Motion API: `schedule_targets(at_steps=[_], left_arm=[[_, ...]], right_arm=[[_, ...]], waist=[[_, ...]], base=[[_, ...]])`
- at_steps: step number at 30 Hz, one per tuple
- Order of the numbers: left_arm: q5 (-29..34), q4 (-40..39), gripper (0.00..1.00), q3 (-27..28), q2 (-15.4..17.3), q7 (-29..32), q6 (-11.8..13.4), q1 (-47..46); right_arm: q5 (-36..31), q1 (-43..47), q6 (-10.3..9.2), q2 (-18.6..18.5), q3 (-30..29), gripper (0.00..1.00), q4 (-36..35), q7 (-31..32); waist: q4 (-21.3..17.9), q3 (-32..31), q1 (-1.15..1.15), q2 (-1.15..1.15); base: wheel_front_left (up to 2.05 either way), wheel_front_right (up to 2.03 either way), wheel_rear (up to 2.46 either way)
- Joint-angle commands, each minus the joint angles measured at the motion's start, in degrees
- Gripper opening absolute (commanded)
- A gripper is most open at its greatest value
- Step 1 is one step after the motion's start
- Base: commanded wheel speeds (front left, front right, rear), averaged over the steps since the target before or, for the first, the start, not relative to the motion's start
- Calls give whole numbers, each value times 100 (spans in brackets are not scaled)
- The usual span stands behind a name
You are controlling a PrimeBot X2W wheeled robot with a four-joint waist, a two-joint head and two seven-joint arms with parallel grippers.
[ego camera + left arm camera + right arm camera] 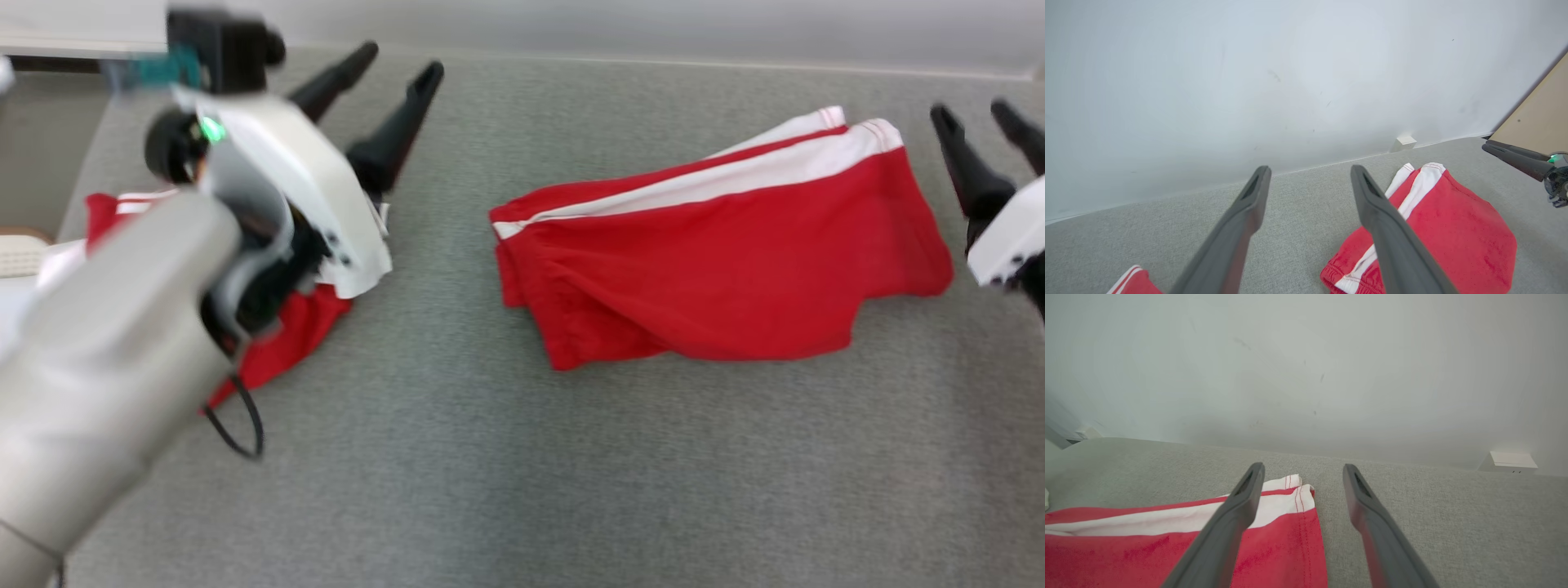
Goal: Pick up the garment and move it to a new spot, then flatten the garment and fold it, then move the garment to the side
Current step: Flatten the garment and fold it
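The garment [718,261] is a pair of red shorts with white side stripes. It lies folded over and rumpled on the grey fabric surface [522,474], right of centre. My left gripper [402,65] hovers open and empty, off to the garment's left. In the left wrist view the gripper [1310,169] has the shorts [1453,232] to the right of its fingers. My right gripper [970,112] is open just beyond the shorts' right hem. In the right wrist view the gripper [1303,468] stands over the striped hem corner [1282,547], holding nothing.
A second red and white piece of cloth [302,327] lies partly under my left forearm, and its edge [1133,281] shows in the left wrist view. A white wall borders the far edge, with a small white box [1511,461] at its base. A tan panel [1535,118] stands further right.
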Motion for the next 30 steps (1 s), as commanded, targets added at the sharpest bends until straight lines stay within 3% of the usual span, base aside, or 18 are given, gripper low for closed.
schedule_targets(at_steps=[1, 5, 8, 10, 12, 16, 20, 28, 29, 30], left_arm=[[126, -144, 100, 19, 29, -327, 158, 277], [395, -605, 100, 110, 31, -1083, 669, 950], [425, -936, 100, 390, -21, -1224, 906, 1553], [774, -1133, 100, 534, 15, -1243, 1115, 1863], [923, -1372, 100, 779, -159, -1241, 1252, 2307], [1312, -1725, 100, 1332, -423, -1243, 1359, 3058], [1524, -1868, 100, 1798, -777, -1242, 1259, 3761], [2157, -1841, 100, 2357, -1249, -1243, 1024, 4376], [2284, -1836, 100, 2422, -1295, -1243, 1007, 4411], [2433, -1834, 100, 2488, -1349, -1243, 982, 4438]], right_arm=[[-3, 166, -13, 59, 34, 100, 108, -38], [132, 412, -13, 118, 77, 100, 485, 80], [248, 523, -13, 139, 99, 100, 732, 304], [304, 514, -13, 100, 89, 100, 898, 399], [358, 532, -13, 64, 88, 100, 1079, 536], [435, 567, -13, 36, 127, 100, 1407, 963], [603, 609, -13, 70, 123, 100, 1663, 1601], [971, 836, 12, 146, 125, 100, 1313, 2936], [1008, 812, 15, 132, 116, 97, 1242, 3043], [1039, 799, 16, 122, 111, 68, 1175, 3113]], waist=[[133, -70, 0, 0], [388, -106, 0, 0], [575, -102, 0, 0], [692, -71, 0, 0], [813, -46, 0, 0], [1010, -19, 0, 0], [1140, -19, 0, 0], [1310, -67, 0, 0], [1327, -75, 0, 0], [1344, -87, 0, 0]], base=[[0, 0, 0], [0, 0, 0], [0, 0, 0], [0, 0, 0], [0, 0, 0], [0, 0, 0], [0, 0, 0], [0, 0, 0], [0, 0, 0], [0, 0, 0]])
